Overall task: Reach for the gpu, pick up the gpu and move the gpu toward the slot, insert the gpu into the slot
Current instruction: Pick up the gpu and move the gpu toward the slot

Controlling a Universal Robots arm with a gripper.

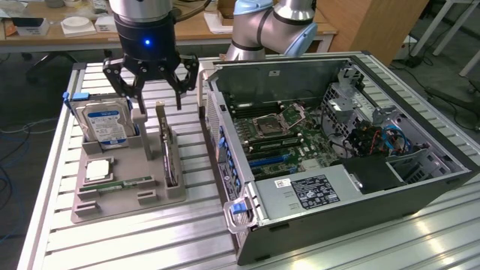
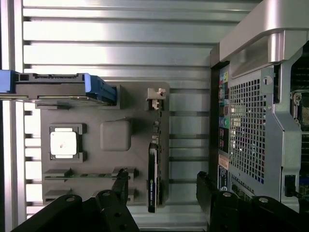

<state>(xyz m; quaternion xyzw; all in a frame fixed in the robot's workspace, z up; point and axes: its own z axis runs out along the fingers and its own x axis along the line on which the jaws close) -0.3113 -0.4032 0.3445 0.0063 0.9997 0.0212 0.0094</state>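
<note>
Above the upright gpu [image 1: 168,152], the fingers [image 2: 207,191] hang apart; its label cannot be read.

The surface [image 1: 150,242] is ribbed bare metal with a bright sheen. The tray [image 1: 120,208] is matt grey plastic. The gpu [image 1: 170,160] is a dark matt board with a pale metal end. The hard drive [image 1: 105,126] has a silvery metal shell and a glossy label. The computer case [image 1: 360,219] is dark matt metal with a pale punched grille [image 2: 246,130]. The hand [image 1: 159,107] is matt black.
</note>
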